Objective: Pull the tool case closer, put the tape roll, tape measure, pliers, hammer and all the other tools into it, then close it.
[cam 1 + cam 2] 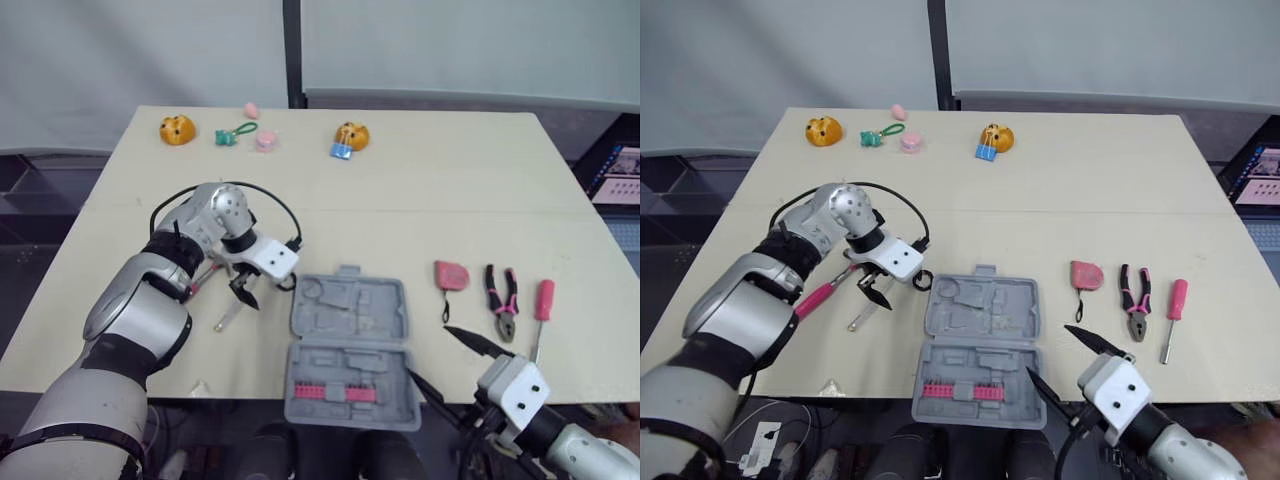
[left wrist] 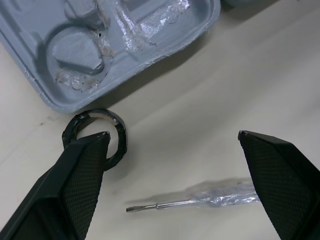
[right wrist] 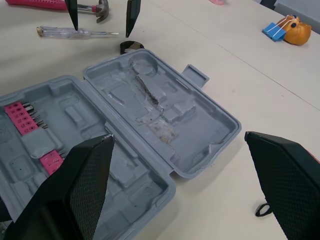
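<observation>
Tabletop [image 1: 420, 180]: beige, carries everything.

Tool case [image 1: 350, 350]: open and flat at the near edge, centre. Its hinge and long axis run left to right, with the latch tab on the far rim. The pull-closer step looks done. Pink bit strips [image 1: 345, 392] sit in the near half and the other pockets are empty. By my reading no loose tool has been packed yet. Six tools remain to load, then the lid to close.

Hammer [image 1: 818, 297]: left of the case. The pink handle slants near-left and the head is at the far-right end, by the left pincer.

Pliers [image 1: 502, 300]: right of the case, axis running far to near, nose toward the robot.

Pink-handled screwdriver [image 1: 543, 300]: just right of the pliers and parallel to them, with the handle at the far end.

Clear-handled screwdriver [image 2: 200, 200]: lies between the hammer and the case on a diagonal. The blade seems to point toward the case.

Tape measure [image 1: 451, 275]: between the case and the pliers.

Tape roll [image 2: 95, 116]: flat on the tabletop, just off the case's far-left corner.

Left pincer [image 2: 172, 134]: released and spread wide, grasping nothing. It hangs over the clear-handled screwdriver with one finger beside the roll.

Right pincer [image 1: 428, 352]: released and empty, at the case's near-right corner.
</observation>
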You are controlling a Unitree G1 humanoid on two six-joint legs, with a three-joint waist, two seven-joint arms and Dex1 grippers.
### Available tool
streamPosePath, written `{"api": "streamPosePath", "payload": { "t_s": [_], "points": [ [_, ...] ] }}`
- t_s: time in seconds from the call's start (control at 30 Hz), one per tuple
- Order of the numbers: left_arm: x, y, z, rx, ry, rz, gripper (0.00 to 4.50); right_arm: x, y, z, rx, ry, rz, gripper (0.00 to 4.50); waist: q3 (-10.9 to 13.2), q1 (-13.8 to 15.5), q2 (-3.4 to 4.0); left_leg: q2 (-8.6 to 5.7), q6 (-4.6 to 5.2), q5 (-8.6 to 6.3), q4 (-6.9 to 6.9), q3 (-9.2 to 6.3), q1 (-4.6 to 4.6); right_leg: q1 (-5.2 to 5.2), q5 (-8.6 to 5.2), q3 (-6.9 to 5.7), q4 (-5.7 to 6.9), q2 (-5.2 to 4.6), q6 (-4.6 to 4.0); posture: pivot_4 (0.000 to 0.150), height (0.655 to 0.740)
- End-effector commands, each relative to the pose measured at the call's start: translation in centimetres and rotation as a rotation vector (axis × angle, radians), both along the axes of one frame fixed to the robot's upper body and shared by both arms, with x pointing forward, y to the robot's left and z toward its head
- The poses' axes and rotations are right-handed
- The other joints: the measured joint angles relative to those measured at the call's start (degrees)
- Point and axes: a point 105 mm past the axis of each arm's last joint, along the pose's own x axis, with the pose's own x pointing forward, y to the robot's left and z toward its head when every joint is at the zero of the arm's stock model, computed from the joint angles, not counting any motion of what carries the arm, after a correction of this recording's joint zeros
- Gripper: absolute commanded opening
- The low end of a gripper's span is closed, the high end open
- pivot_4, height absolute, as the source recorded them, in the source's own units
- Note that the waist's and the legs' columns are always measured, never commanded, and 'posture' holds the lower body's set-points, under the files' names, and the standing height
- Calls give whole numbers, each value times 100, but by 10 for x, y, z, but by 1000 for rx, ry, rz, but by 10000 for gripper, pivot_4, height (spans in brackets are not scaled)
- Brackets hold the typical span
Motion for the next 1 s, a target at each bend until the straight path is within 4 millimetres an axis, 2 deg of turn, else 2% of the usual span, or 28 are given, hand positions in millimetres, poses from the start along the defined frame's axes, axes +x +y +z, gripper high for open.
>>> {"api": "streamPosePath", "payload": {
  "t_s": [0.03,0.43,1.0],
  "points": [
    [5,3,-1,-3,-22,45,44126,-3,1,9,0,-51,-9,44166,0,-1,0,0,0,0,0,0,0,0,0,0,1,0,0,1500,6677],
    [15,-7,-6,-38,-62,120,44126,-13,2,9,4,-39,-5,44166,0,2,-1,-2,1,0,2,-1,0,-1,0,0,5,-4,0,1500,6677],
    [15,-16,-16,-52,-36,167,44126,-18,1,12,3,-30,-31,44166,0,2,-2,-3,0,0,3,0,0,-3,0,-1,10,-4,0,1500,6677]
  ]
}}
